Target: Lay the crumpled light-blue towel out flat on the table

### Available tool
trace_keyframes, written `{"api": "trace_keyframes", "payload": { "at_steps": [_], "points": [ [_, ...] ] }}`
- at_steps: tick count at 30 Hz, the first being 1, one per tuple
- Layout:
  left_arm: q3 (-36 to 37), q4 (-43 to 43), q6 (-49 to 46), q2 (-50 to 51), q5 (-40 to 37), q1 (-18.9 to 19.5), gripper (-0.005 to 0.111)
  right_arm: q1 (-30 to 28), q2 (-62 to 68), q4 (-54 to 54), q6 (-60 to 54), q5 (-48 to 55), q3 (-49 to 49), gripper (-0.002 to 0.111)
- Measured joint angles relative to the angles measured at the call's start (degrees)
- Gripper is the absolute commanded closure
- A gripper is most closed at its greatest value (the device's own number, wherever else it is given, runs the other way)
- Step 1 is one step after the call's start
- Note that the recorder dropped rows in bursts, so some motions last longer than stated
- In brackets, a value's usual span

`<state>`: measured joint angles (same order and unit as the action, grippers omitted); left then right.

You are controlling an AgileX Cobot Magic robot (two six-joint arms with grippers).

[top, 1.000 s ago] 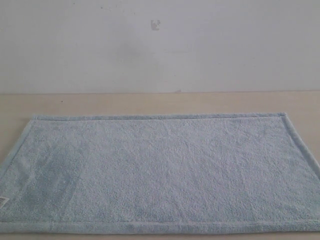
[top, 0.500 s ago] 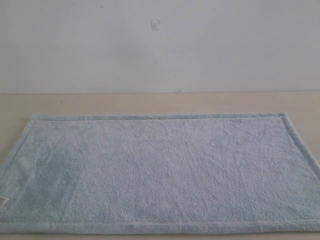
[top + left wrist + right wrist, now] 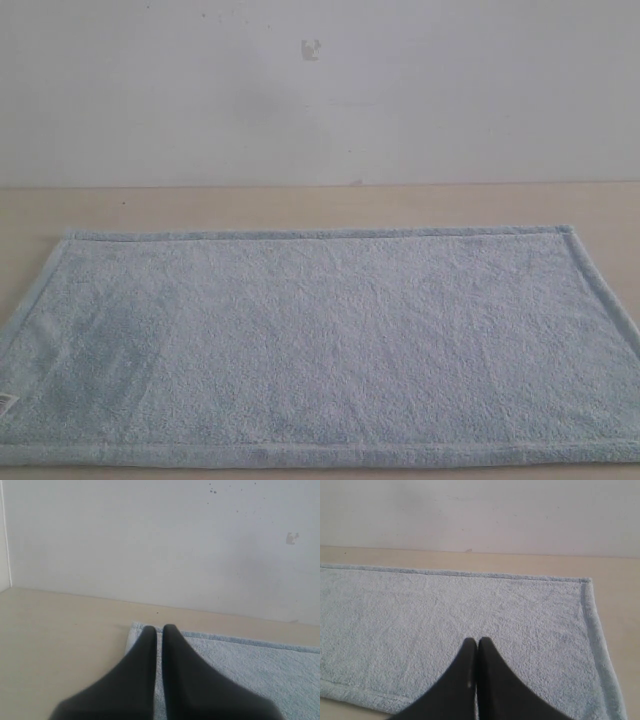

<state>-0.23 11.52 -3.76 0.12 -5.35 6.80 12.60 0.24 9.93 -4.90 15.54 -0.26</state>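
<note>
The light-blue towel (image 3: pixel 320 345) lies flat and smooth on the beige table (image 3: pixel 300 205), its hemmed border visible all round and a small white tag (image 3: pixel 6 402) at its near left corner. Neither gripper shows in the exterior view. In the left wrist view my left gripper (image 3: pixel 159 628) is shut and empty, raised at the near side of the table, facing the towel's far left corner. In the right wrist view my right gripper (image 3: pixel 477 641) is shut with nothing held, hanging above the towel (image 3: pixel 445 620) near its near edge.
A white wall (image 3: pixel 320 90) with a small mark (image 3: pixel 311 49) rises behind the table. Bare table (image 3: pixel 60 645) lies beyond the towel's left end, and a strip of table (image 3: pixel 615 585) shows past its right end.
</note>
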Motion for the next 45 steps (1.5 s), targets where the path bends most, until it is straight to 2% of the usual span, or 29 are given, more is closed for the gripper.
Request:
{"api": "trace_keyframes", "payload": {
  "at_steps": [31,37,45],
  "points": [
    [0.0,-0.14,0.07,0.0,0.0,0.0,0.103,0.0,0.0,0.0,0.0,0.0,0.0,0.108],
    [0.0,-0.14,0.07,0.0,0.0,1.85,0.103,0.0,0.0,0.0,0.0,0.0,0.0,0.108],
    [0.0,-0.14,0.07,0.0,0.0,2.35,0.103,0.0,0.0,0.0,0.0,0.0,0.0,0.108]
  ]
}}
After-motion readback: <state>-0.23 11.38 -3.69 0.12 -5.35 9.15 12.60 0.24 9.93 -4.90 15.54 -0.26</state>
